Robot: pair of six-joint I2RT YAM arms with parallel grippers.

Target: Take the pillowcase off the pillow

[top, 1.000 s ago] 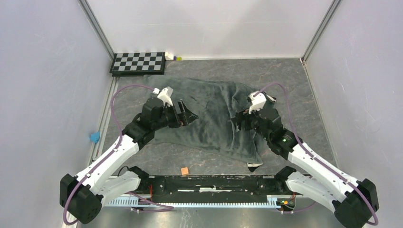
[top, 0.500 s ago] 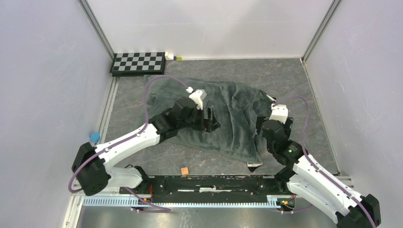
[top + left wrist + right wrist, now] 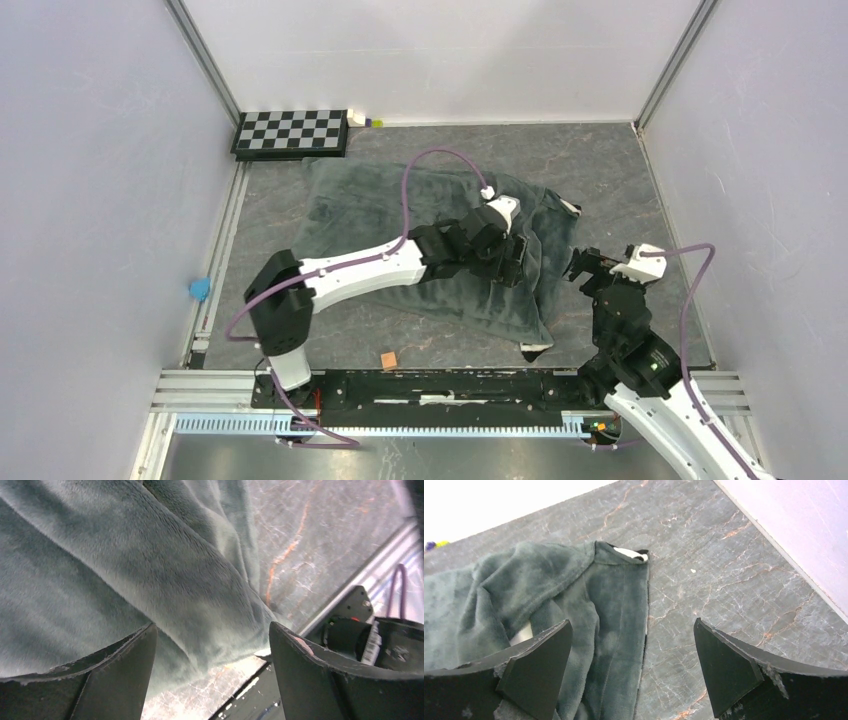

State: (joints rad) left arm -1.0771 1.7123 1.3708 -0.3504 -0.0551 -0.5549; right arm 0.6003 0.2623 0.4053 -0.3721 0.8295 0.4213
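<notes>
From above, the pillowcase point(image 3: 360, 210) lay spread, grey-green face up, across the middle of the table point(image 3: 620, 170), rumpled along its right side, with a black-and-white corner point(image 3: 536, 350) turned out at the near right. The left gripper point(image 3: 512, 262) reached across over the cloth's right half, its fingers apart. The right gripper point(image 3: 586, 262) stood just beside the cloth's right edge over bare table, jaws wide. A checkerboard point(image 3: 290, 133) sat at the far left corner. In the left wrist view, the left gripper point(image 3: 211, 627) gaped empty above a plush fold of the pillowcase point(image 3: 125, 570), with the table point(image 3: 310, 545) beyond. In the right wrist view, the right gripper point(image 3: 631, 622) was spread open, clasping nothing, above the pillowcase point(image 3: 614, 605) edge and the table point(image 3: 724, 570). A white sliver point(image 3: 525, 633) showed in a fold; whether it was the pillow could not be told.
</notes>
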